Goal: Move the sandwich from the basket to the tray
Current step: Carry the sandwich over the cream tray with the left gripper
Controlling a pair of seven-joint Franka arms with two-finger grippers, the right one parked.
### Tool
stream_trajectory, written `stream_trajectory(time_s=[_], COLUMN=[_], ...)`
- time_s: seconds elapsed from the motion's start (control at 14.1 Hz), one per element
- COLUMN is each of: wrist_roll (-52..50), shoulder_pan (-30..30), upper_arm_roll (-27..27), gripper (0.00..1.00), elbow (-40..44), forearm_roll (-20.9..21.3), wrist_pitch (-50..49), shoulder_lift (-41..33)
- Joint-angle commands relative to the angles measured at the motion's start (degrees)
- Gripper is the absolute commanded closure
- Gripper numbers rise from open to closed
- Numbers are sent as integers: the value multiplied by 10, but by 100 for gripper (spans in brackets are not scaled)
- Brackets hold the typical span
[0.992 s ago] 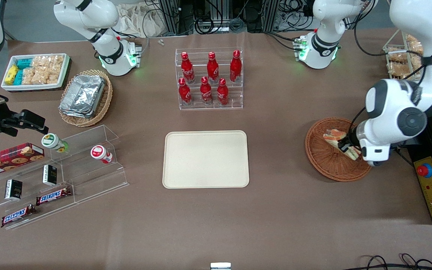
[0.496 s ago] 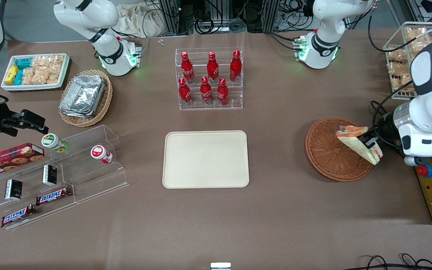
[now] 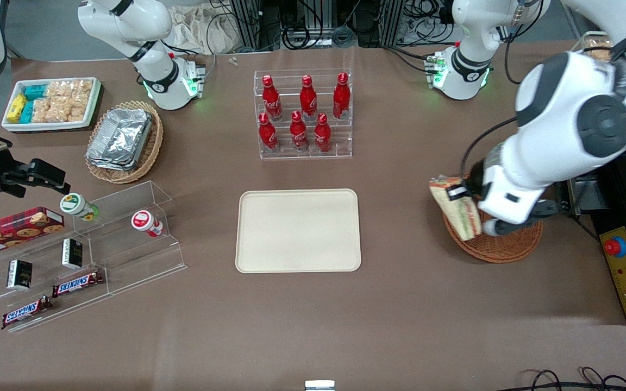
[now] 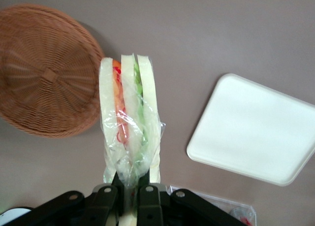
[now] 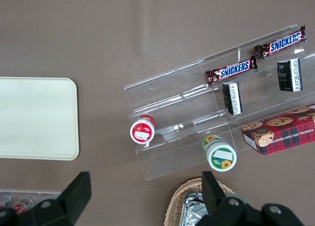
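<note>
Slippage worries us most: the claw point(image 4: 127, 190) is clamped only on the narrow wrapped end of the sandwich point(image 4: 129, 125), so a quick swing could tear the film or drop it short of the tray point(image 3: 298, 230). We see the sandwich hanging in the air above the basket point(image 3: 503, 244) rim, pale bread with orange and green layers in clear plastic.

The gripper point(image 4: 129, 194), clamped on the sandwich point(image 3: 456, 206), holds it in the air above the rim of the basket point(image 3: 500, 247), between the basket's middle and the tray point(image 3: 298, 230) at mid-table.
</note>
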Motion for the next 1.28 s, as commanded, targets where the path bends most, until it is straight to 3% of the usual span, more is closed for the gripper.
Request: stream_trajectory(time_s=[0.0,0.57,0.78,1.2], wrist_roll=[9,6,2,9], shoulder_pan=[-59,-171,-200,-201], upper_arm_roll=[3,4,5,5], gripper=[100,100,100,100], elbow=[38,55,52,49], forearm_roll=[2,8,59,100], wrist_pitch=[-15,118,172,230], shoulder_lift=[41,167,216,284])
